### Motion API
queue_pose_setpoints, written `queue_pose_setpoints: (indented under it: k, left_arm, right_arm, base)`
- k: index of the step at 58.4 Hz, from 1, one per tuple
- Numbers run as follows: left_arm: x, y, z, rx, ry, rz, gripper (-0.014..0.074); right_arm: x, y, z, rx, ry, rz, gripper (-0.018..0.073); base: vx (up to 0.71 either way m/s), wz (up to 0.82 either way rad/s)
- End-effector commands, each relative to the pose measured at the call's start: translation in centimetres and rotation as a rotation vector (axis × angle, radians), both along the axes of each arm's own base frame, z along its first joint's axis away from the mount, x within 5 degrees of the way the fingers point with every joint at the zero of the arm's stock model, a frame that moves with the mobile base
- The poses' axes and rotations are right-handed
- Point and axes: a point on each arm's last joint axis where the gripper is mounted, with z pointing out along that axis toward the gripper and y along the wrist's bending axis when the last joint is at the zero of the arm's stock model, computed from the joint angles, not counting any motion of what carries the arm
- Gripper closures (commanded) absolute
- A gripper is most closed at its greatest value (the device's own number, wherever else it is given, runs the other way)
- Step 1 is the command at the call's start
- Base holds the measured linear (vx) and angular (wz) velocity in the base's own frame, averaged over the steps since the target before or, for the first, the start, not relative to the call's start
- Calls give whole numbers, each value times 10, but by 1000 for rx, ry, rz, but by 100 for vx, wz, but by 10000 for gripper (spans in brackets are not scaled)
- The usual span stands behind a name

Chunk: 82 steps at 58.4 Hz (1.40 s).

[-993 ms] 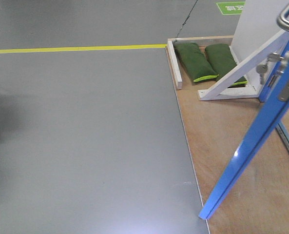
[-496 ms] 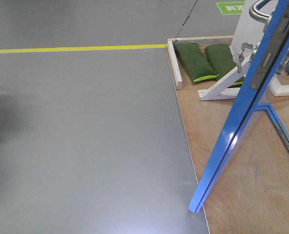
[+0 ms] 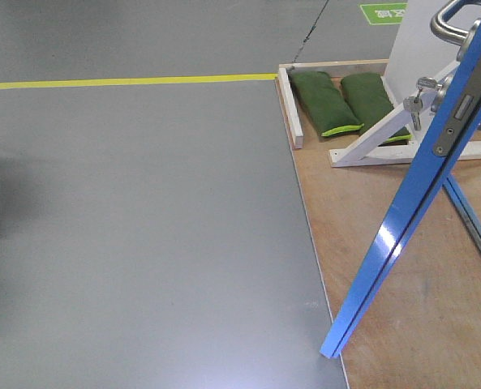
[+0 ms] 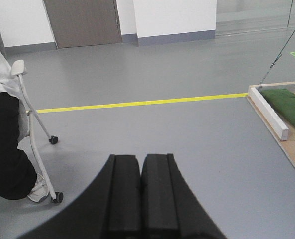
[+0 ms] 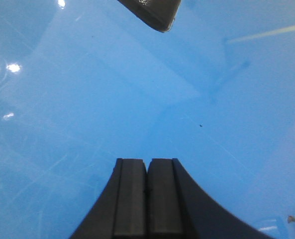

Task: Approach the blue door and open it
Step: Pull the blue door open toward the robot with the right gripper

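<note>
The blue door (image 3: 402,235) stands ajar, seen edge-on in the front view, slanting from the upper right down to the wooden platform's edge. Its steel lever handle (image 3: 451,20) sits at the top right, with a key (image 3: 416,105) hanging below it. In the right wrist view the glossy blue panel (image 5: 112,89) fills the frame, with the handle's dark end (image 5: 152,12) at the top. My right gripper (image 5: 147,162) is shut and empty, close to the panel. My left gripper (image 4: 140,158) is shut and empty over grey floor.
Two green sandbags (image 3: 325,101) and a white wooden brace (image 3: 378,138) lie on the plywood platform (image 3: 402,324). A yellow line (image 3: 126,81) crosses the grey floor. A seated person (image 4: 3,149) on a wheeled chair (image 4: 38,144) is at the left.
The door's edge swung left between the first two frames, then back slightly right; its lower corner now rests near the platform's edge.
</note>
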Motion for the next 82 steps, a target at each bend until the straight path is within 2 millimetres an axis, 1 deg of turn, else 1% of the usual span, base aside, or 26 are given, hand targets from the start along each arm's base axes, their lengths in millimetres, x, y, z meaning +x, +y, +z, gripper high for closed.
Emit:
queue_pose_setpoints:
  k: [1, 13, 16, 24, 82]
  left_arm:
    - [1, -1, 7, 0, -97, -9, 526]
    - [1, -1, 7, 0, -97, -9, 526]
    - [1, -1, 7, 0, -97, -9, 526]
    - [1, -1, 7, 0, -97, -9, 526]
    - [1, -1, 7, 0, -97, -9, 526]
  right_arm:
    - [-2, 15, 12, -79, -4, 60, 557]
    - [5, 41, 9, -73, 1, 141, 557]
    - [5, 44, 9, -70, 1, 153, 557]
    - [5, 46, 6, -66, 23, 172, 557]
    - [5, 45, 6, -66, 23, 171, 557]
  base:
    - [0, 0]
    - [0, 0]
    - [0, 0]
    - [0, 0]
    - [0, 0]
